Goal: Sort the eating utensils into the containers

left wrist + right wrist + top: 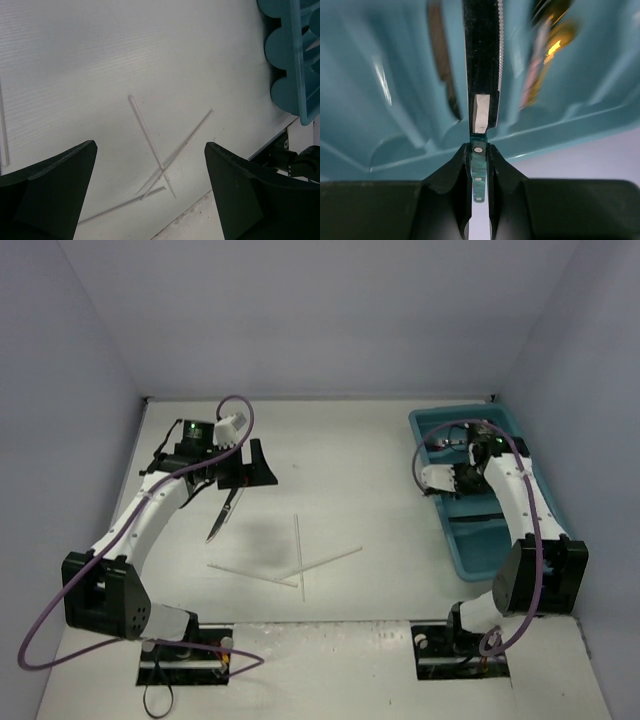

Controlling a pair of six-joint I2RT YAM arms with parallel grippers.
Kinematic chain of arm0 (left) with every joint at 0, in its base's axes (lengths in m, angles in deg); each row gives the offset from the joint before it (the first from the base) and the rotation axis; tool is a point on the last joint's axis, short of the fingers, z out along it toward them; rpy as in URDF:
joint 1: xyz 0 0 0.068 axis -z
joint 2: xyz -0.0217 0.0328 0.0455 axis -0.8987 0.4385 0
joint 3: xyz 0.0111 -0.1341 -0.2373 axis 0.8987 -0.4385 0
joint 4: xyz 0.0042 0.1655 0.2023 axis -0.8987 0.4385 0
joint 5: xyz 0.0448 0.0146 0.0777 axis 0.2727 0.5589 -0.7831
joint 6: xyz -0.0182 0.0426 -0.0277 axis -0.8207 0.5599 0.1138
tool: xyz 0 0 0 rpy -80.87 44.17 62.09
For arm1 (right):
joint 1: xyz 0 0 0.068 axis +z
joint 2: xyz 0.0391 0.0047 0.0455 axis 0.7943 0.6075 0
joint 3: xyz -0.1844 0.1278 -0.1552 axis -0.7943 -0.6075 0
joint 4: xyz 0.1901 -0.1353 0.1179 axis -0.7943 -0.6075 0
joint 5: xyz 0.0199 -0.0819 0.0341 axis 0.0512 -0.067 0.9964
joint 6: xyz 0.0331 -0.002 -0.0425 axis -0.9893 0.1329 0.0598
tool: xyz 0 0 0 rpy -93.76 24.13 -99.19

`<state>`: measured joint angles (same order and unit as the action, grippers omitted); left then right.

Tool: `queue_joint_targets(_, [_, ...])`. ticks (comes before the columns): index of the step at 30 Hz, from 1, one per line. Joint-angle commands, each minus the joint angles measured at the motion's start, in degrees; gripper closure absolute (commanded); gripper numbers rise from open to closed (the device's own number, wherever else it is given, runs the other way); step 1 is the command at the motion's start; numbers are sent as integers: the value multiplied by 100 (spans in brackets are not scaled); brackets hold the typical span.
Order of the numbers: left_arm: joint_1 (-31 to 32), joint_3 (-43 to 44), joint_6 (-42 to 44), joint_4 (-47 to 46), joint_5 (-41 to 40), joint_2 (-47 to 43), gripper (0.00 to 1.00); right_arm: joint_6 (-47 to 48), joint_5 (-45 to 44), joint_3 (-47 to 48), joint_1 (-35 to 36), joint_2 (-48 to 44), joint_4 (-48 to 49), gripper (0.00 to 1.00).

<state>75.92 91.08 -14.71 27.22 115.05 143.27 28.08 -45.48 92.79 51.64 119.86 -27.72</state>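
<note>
A knife [482,75] with a dark, toothed blade and a teal handle is in the right gripper [479,150]. The two fingers are closed tight on the handle, and the blade points away from the wrist camera into one long compartment of the teal tray [395,100]. The blade hangs above the floor of this compartment; I cannot tell if its tip touches. In the compartment on one side of it lie gold spoons [547,47], blurred. On the other side lies another dark piece [442,60], which I cannot name with certainty.

In the top view the tray [455,540] stands at the right side of the white table [380,460], and the right arm bends over it.

Three thin white sticks [300,558] lie in the middle of the table, well apart from the tray, and they cross one another. A second dark knife [225,512] lies on the table further left, near the left gripper [240,472].

The left gripper [150,147] hangs above the table with its fingers spread wide and holds nothing. From its wrist camera the sticks [150,140] appear between the two fingers.
</note>
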Motion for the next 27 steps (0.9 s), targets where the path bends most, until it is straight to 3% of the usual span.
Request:
queue_joint_targets(1, [-32,-26,-39,-259,40,-120,12,1405,12,6,-988,337,-141,100])
queue_joint_targets(6, [-32,-52,-68,-295,23,-83,12,1752,13,99,-1411,563,-66,100])
queue_joint_targets(12, [-32,-74,-115,-280,-222,-137,12,1755,236,-20,-1436,811,166,100])
queue_joint_targets(18, [-32,-44,-86,45,-1271,-380,12,1708,199,-192,-1418,1102,387,99])
queue_joint_targets(23, [-60,70,37,498,-1985,-437,12,1600,99,-198,-1408,1174,503,65])
queue_joint_targets(27, [-67,59,695,975,-2399,-397,12,1431,121,-91,-1348,982,498,58])
